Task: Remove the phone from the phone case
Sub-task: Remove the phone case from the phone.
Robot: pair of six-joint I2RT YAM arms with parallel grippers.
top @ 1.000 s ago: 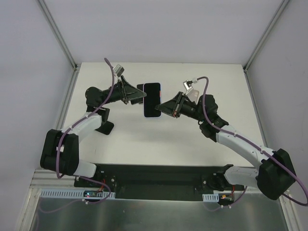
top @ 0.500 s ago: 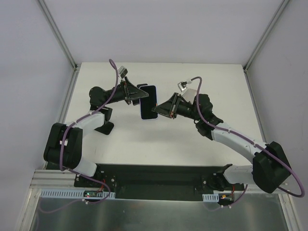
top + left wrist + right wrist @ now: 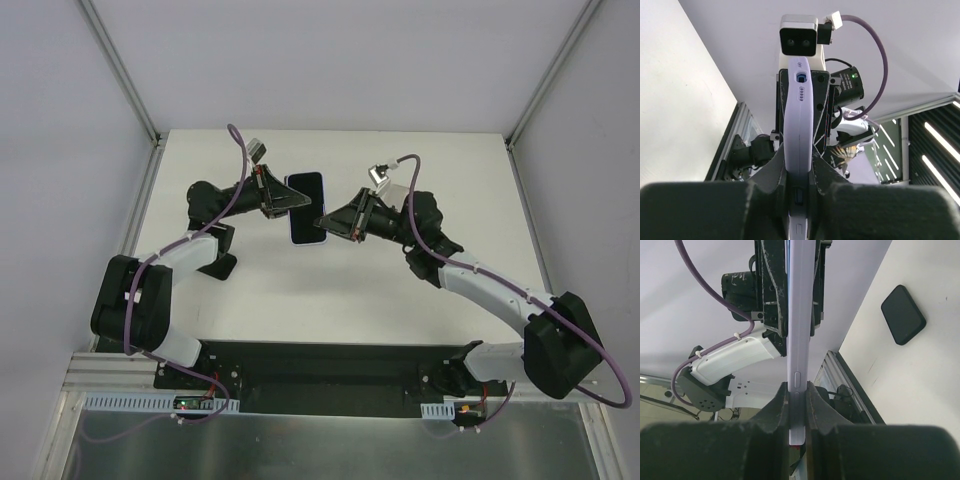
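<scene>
With left gripper (image 3: 289,200) and right gripper (image 3: 322,222) both clamped on the phone (image 3: 307,206) above the table (image 3: 400,292), a twisting pull could drop it.

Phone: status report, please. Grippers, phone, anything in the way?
Left gripper shut on phone, right gripper shut on phone. Phone held above table between them, screen up, no separation seen. Nothing blocking.
</scene>
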